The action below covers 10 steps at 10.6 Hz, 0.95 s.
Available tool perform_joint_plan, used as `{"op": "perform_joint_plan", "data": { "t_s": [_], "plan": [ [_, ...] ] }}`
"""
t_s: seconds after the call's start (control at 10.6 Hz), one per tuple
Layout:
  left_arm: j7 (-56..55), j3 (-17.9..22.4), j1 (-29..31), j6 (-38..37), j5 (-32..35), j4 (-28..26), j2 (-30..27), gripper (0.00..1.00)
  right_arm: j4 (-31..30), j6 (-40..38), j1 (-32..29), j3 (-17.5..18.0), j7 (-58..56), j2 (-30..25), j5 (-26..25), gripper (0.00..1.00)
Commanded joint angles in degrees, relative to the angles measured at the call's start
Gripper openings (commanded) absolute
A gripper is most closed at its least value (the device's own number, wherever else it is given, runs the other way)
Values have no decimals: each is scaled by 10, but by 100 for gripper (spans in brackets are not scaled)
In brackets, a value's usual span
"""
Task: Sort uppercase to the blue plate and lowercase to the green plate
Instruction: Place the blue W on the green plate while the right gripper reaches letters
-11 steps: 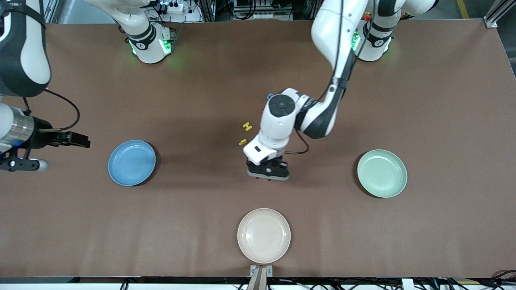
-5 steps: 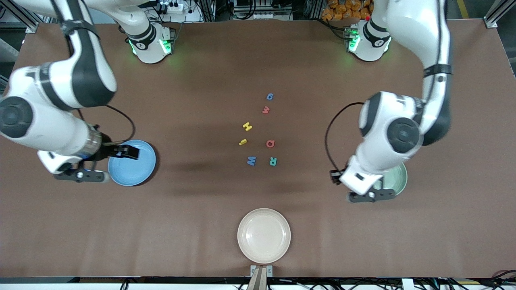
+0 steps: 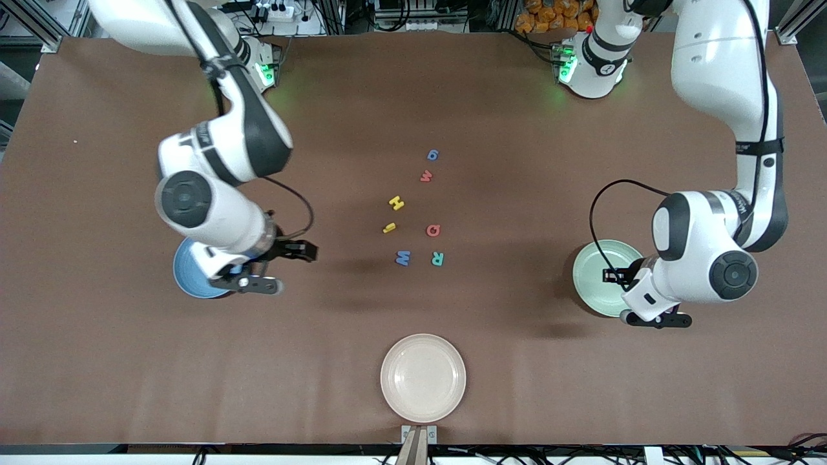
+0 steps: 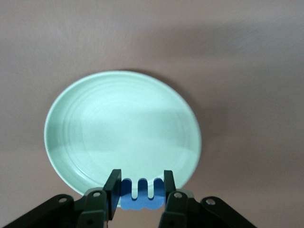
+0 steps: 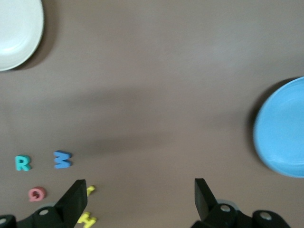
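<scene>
A robotics lab: aluminium framing (image 3: pixel 796 19), cabling.

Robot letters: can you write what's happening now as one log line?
left gripper: shut on blue three-pronged letter, over green plate | right gripper: open, empty, beside blue plate | seven letters on table

The left pincer (image 4: pixel 141 194) grips a blue three-pronged letter (image 4: pixel 141 195) between its two dark fingers (image 4: pixel 113 191), prongs pointing away from the wrist. It hangs over the rim of the green plate (image 4: pixel 118 123), which sits empty on the brown worktop (image 4: pixel 247 57).
</scene>
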Motion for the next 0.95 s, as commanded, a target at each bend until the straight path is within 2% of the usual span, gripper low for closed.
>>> {"op": "perform_joint_plan", "data": {
  "t_s": [0.0,0.09,0.19,0.47,0.85],
  "plan": [
    [4,4,-11,47,19,-44,-8,24,28,28,54,-5,88,43,9,100],
    [4,5,-13,46,19,-44,-9,82,36,49,80,-5,136,62,8,100],
    [7,15,-14,46,19,-44,-13,100,49,65,105,-5,186,85,6,100],
    [13,30,-17,20,20,-34,-69,100,71,153,145,-5,301,145,8,100],
    [12,30,-13,-70,49,-15,-182,100,190,187,183,-5,355,257,8,100]
  ]
}}
